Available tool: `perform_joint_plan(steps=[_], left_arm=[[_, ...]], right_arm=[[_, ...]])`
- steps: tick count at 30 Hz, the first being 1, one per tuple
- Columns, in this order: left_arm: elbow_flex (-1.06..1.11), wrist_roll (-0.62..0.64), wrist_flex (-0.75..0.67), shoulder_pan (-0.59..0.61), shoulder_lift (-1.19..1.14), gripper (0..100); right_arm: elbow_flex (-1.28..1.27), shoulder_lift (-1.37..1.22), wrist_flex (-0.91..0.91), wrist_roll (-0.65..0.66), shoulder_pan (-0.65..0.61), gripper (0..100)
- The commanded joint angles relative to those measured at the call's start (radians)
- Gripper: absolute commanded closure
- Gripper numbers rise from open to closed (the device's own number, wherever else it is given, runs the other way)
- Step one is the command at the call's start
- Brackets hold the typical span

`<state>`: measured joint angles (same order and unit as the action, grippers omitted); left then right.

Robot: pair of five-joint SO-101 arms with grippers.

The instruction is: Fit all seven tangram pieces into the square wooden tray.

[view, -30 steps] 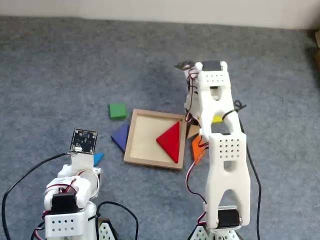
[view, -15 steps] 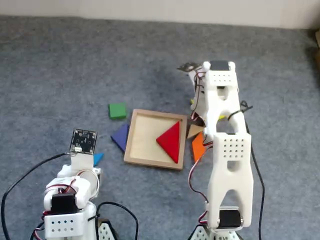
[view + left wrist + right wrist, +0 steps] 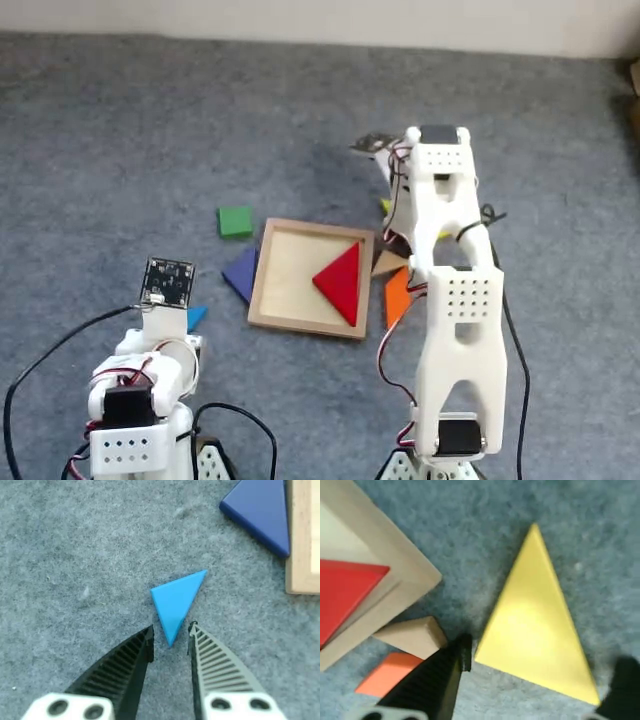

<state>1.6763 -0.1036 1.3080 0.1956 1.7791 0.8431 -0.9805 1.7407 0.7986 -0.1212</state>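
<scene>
The square wooden tray (image 3: 268, 300) holds one red triangle (image 3: 342, 280). Beside its right edge lie a tan piece (image 3: 388, 262) and an orange piece (image 3: 397, 293). A green square (image 3: 235, 221), a dark blue piece (image 3: 241, 272) and a light blue triangle (image 3: 196, 317) lie to its left. My right gripper (image 3: 542, 662) is open, one finger on each side of the yellow triangle (image 3: 535, 625). My left gripper (image 3: 170, 631) is open, with the tip of the light blue triangle (image 3: 176, 602) between its fingertips.
Everything rests on grey carpet. The right arm (image 3: 445, 230) stretches over the floor right of the tray and hides most of the yellow triangle from above. In the left wrist view, the dark blue piece (image 3: 260, 507) lies against the tray's edge (image 3: 302, 535).
The right arm has shifted a little to the right, away from the tray, and now hides less of the tan and orange pieces. The left arm has not moved.
</scene>
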Motion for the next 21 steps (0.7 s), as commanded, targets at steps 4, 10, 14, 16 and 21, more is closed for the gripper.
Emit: perform_joint_plan(steps=[4, 10, 14, 16, 21], left_arm=[[0.021, -0.009, 0.008, -0.021, 0.01, 87], [0.021, -0.009, 0.008, -0.021, 0.01, 87], [0.021, -0.009, 0.008, -0.021, 0.01, 87], [0.021, -0.009, 0.008, -0.021, 0.01, 87], [0.021, -0.009, 0.008, -0.021, 0.01, 87]], right_arm=[[-0.021, 0.016, 0.024, 0.008, 0.03, 72.8], [-0.019, 0.019, 0.024, 0.006, 0.038, 73.1], [-0.022, 0.093, 0.024, 0.006, 0.035, 73.1], [-0.022, 0.14, 0.024, 0.006, 0.031, 73.1], [-0.022, 0.203, 0.024, 0.006, 0.005, 73.1]])
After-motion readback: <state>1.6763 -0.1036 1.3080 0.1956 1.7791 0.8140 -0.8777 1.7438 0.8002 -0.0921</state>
